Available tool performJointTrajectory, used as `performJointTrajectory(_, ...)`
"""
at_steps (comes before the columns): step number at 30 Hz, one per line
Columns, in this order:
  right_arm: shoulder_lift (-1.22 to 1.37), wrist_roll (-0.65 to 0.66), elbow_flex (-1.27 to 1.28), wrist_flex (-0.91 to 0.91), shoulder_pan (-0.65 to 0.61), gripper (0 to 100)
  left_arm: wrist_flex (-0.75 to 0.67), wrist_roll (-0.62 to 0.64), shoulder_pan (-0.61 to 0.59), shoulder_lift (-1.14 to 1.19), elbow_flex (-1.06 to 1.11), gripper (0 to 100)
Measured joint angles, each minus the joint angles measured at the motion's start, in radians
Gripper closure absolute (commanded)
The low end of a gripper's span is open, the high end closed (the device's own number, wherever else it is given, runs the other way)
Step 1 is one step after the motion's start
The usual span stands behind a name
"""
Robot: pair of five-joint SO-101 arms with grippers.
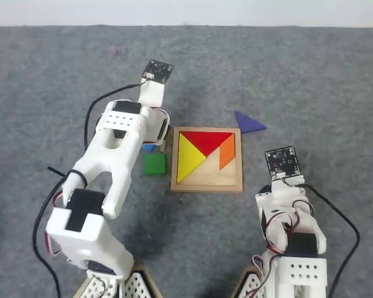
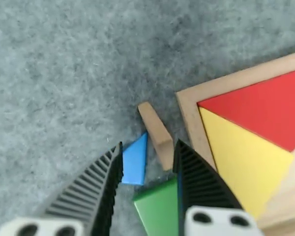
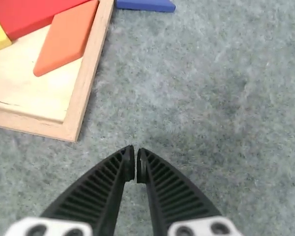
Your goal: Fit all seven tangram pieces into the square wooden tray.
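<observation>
The square wooden tray (image 1: 206, 184) holds a red triangle (image 1: 206, 141), a yellow triangle (image 1: 189, 158) and an orange parallelogram (image 1: 227, 151). Just left of it lie a green square (image 1: 154, 163) and a small blue triangle (image 1: 148, 147). A purple triangle (image 1: 249, 121) lies beyond the tray's far right corner. My left gripper (image 2: 147, 158) hangs open low over the blue triangle (image 2: 135, 160), which sits between its fingers, with a tan wooden piece (image 2: 156, 132) just short of the tray rim (image 2: 188, 114). My right gripper (image 3: 135, 164) is shut on nothing above the carpet right of the tray (image 3: 83, 96).
Grey carpet covers the whole table. The green square (image 2: 160, 209) lies right beside one left fingertip. The orange parallelogram (image 3: 66, 37) and the purple triangle (image 3: 145, 5) lie ahead of the right gripper. Open carpet stretches to the right of the tray.
</observation>
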Motion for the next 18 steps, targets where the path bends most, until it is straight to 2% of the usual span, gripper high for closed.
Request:
performJointTrajectory(5, 0.000, 0.000, 0.000, 0.000, 0.000, 98.3, 0.021, 0.008, 0.017, 0.000, -0.003, 83)
performJointTrajectory(13, 0.000, 0.000, 0.000, 0.000, 0.000, 98.3, 0.229, -0.058, 0.034, 0.000, -0.006, 82)
performJointTrajectory(18, 0.000, 0.000, 0.000, 0.000, 0.000, 98.3, 0.290, -0.025, 0.018, 0.000, -0.006, 76)
